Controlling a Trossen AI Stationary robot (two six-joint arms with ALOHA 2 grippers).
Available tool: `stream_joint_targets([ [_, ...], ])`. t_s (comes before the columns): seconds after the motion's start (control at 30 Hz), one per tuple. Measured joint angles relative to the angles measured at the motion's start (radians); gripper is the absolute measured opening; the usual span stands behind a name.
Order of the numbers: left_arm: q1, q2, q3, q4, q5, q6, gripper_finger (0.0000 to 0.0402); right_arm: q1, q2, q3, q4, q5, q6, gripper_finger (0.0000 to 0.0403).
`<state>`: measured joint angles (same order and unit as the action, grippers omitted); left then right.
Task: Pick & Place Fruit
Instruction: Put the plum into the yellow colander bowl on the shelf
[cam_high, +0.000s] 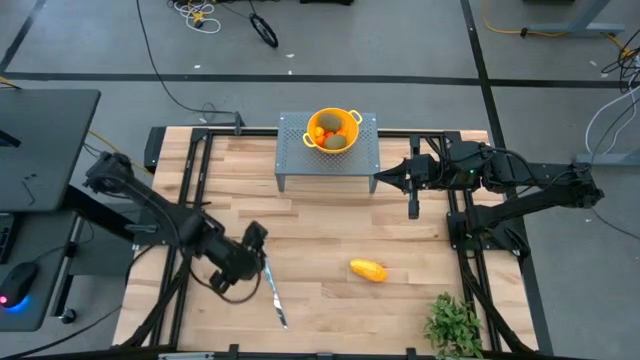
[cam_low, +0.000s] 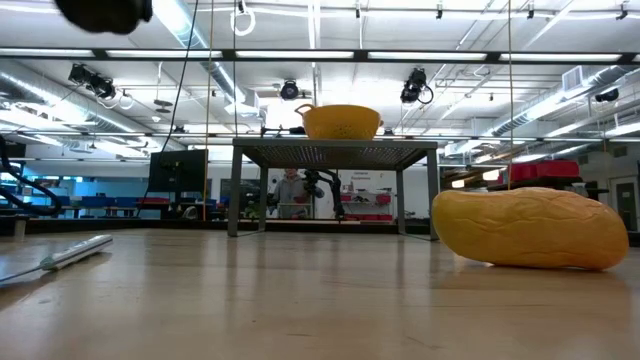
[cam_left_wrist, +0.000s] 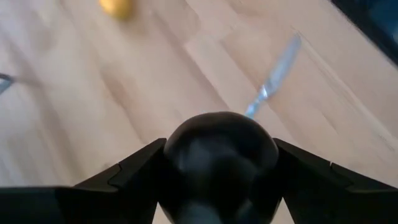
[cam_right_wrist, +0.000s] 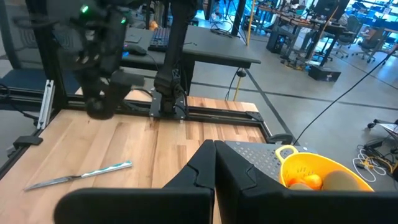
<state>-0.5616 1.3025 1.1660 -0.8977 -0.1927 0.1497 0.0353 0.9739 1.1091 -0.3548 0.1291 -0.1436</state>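
Observation:
My left gripper (cam_high: 254, 240) is shut on the dark near-black round fruit (cam_left_wrist: 217, 152) above the table's near left part, next to the silver knife (cam_high: 272, 288). The gripper and fruit also show in the right wrist view (cam_right_wrist: 99, 106). The yellow-orange oblong fruit (cam_high: 368, 270) lies on its side on the table. A yellow colander (cam_high: 333, 130) on a grey perforated stand (cam_high: 295, 150) holds two olive-green ovals (cam_high: 334, 141) and small orange-red pieces (cam_high: 318, 132). My right gripper (cam_high: 383, 181) is shut and empty beside the stand's right end. My left gripper pinches the dark round fruit between its two fingers (cam_left_wrist: 134, 167), one on each opposite side (cam_left_wrist: 171, 152). The fruit fills the gap between the fingers. It is lifted clear of the table, as the low view (cam_low: 100, 10) shows.
A leafy green plant (cam_high: 455, 325) stands at the near right corner. The knife also shows in the low view (cam_low: 75, 252) and the left wrist view (cam_left_wrist: 273, 78). Bare wood lies between the stand and the oblong fruit.

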Motion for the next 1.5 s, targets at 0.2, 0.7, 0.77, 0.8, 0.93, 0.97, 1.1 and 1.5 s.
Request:
stream_joint_targets([
  [0.2, 0.057, -0.08, 0.001, 0.0, 0.0, -0.014, 0.0268, 0.0, 0.0, 0.0, 0.001, 0.0, -0.005, 0.0003],
  [0.7, 0.221, -0.248, 0.0, 0.086, -0.081, -0.087, 0.0269, -0.001, 0.0, 0.0, 0.031, 0.01, -0.005, 0.0003],
  [0.77, 0.244, -0.274, 0.0, 0.113, -0.084, -0.105, 0.0275, -0.001, 0.0, 0.0, 0.031, 0.009, -0.005, 0.0003],
  [0.8, 0.256, -0.287, 0.0, 0.126, -0.086, -0.113, 0.0277, -0.001, 0.0, 0.0, 0.031, 0.009, -0.005, 0.0003],
  [0.93, 0.292, -0.326, 0.0, 0.166, -0.111, -0.11, 0.0272, -0.001, 0.0, 0.0, 0.031, 0.023, -0.004, 0.0003],
  [0.97, 0.3, -0.333, 0.0, 0.168, -0.118, -0.107, 0.0269, -0.001, 0.0, 0.0, 0.031, 0.025, -0.004, 0.0003],
  [1.1, 0.327, -0.352, 0.0, 0.181, -0.136, -0.105, 0.0264, -0.001, 0.0, 0.0, 0.031, 0.026, -0.004, 0.0003],
  [1.5, 0.397, -0.355, -0.001, 0.312, -0.111, -0.058, 0.0264, -0.001, 0.0, 0.0, 0.053, 0.027, -0.004, 0.0003],
])
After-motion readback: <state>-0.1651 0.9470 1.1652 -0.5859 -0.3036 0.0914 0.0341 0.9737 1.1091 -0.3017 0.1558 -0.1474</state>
